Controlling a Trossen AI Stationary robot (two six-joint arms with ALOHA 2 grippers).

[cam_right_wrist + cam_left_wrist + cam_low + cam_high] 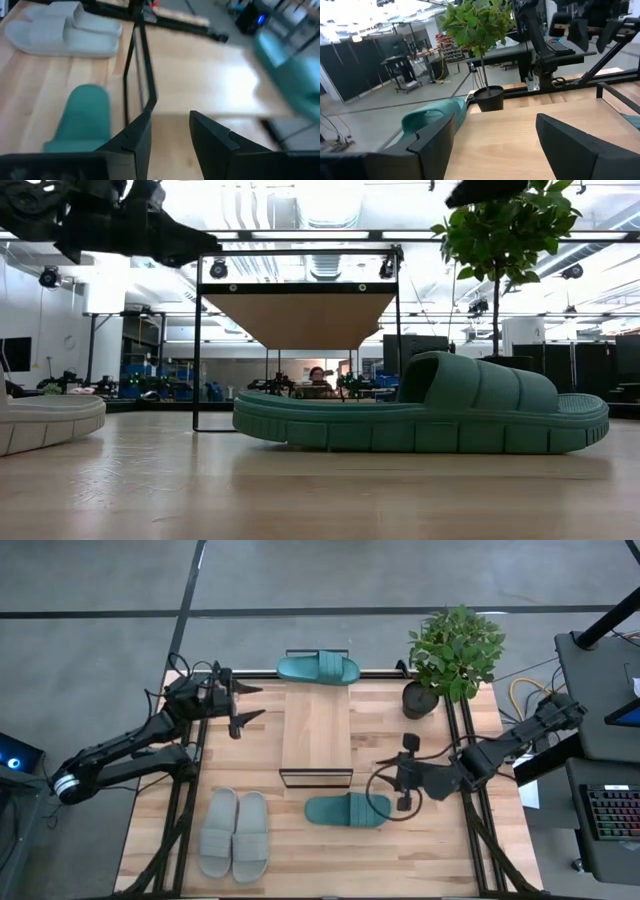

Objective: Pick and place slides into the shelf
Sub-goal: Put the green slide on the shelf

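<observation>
High view: long narrow light-wood shelf with black wire frame (pixel 316 736) sits mid-table on the wider wooden tabletop (pixel 440 840). One teal-green ribbed-strap slide (pixel 318 669) lies at the shelf's far end, over the table's far rail. Second teal-green slide (pixel 346 811) lies on the tabletop just off the shelf's near end. Light grey slide pair (pixel 235 833) sits side by side at the near left. Potted green plant in a dark pot (pixel 451 652) at the far right corner. Left gripper (pixel 243 706) hangs left of the shelf's far half, fingers spread wide, empty. Right gripper (pixel 406 772) is just right of the shelf's near end, beside the near teal slide, not touching it.

Low view: near teal slide (pixel 430 415) flat on the table, shelf plank (pixel 300 315) seen from below behind it, grey slide edge (pixel 45 420) at left, plant (pixel 505 230) at right. A person shows far back in the room.

Left wrist view: fingers (pixel 432 145) apart, nothing between; shelf top ahead, far teal slide (pixel 432 117) and plant pot (pixel 489 98) beyond.

Right wrist view: fingers (pixel 137 137) part open, gap empty; shelf end frame ahead, near teal slide (pixel 82 120) beside, grey pair (pixel 62 32) beyond.
</observation>
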